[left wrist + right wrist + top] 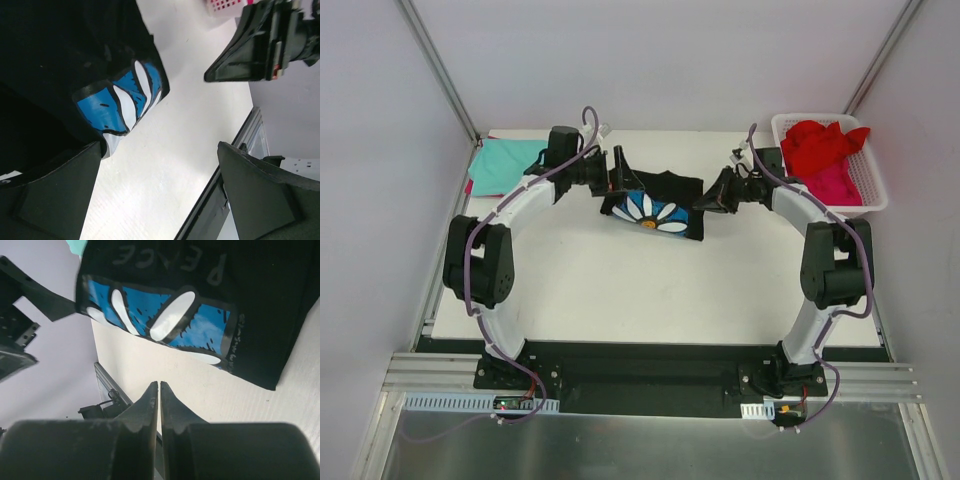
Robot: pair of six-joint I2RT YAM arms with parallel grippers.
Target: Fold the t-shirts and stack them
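Note:
The black t-shirt (pixel 665 190) with its blue-and-white flower print lies folded on the white table at the middle back. My left gripper (pixel 620 173) hovers over its left edge, and in the left wrist view (pixel 160 190) it stands wide open with only bare table between the fingers. That view has the black cloth (pixel 60 50) beside the left finger. At the shirt's right edge, my right gripper (pixel 702 203) is shut with nothing in it (pixel 159 385), just short of the printed fold (pixel 165 320). A teal t-shirt (pixel 505 165) lies flat at the back left.
A white slotted basket (pixel 876 172) at the back right holds a red shirt (pixel 825 145) over a pink one (pixel 838 186). Grey walls close in on both sides. The table's metal edge rail (pixel 235 160) runs along the front, far from the left gripper.

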